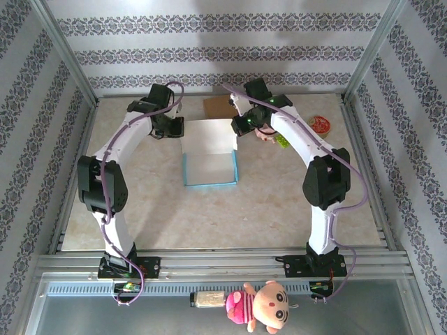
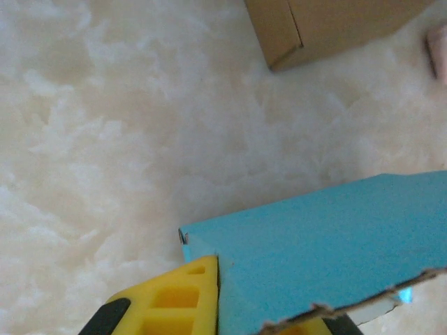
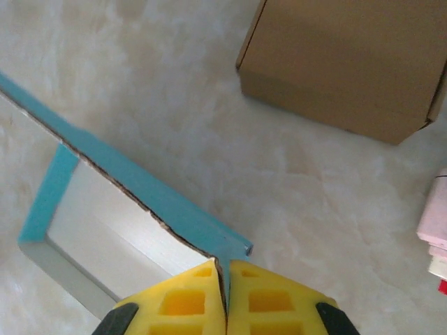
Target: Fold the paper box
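The paper box (image 1: 208,157), blue outside and white inside, lies opened out at the middle of the table with its far panel raised. My left gripper (image 1: 180,129) is at that panel's far-left corner and my right gripper (image 1: 241,125) at its far-right corner. In the left wrist view, a yellow finger (image 2: 174,300) presses against the blue panel (image 2: 328,237), with the gripper (image 2: 222,279) shut on it. From the right wrist, the gripper (image 3: 227,269) is shut on the thin blue edge (image 3: 140,185) at its corner, beside the white inner face (image 3: 105,223).
A brown cardboard box (image 1: 218,107) sits just behind the paper box, close to both grippers (image 3: 342,63). Small pink and green items (image 1: 272,137) lie by the right arm, and a red round object (image 1: 320,125) sits further right. A plush doll (image 1: 262,305) hangs at the front rail.
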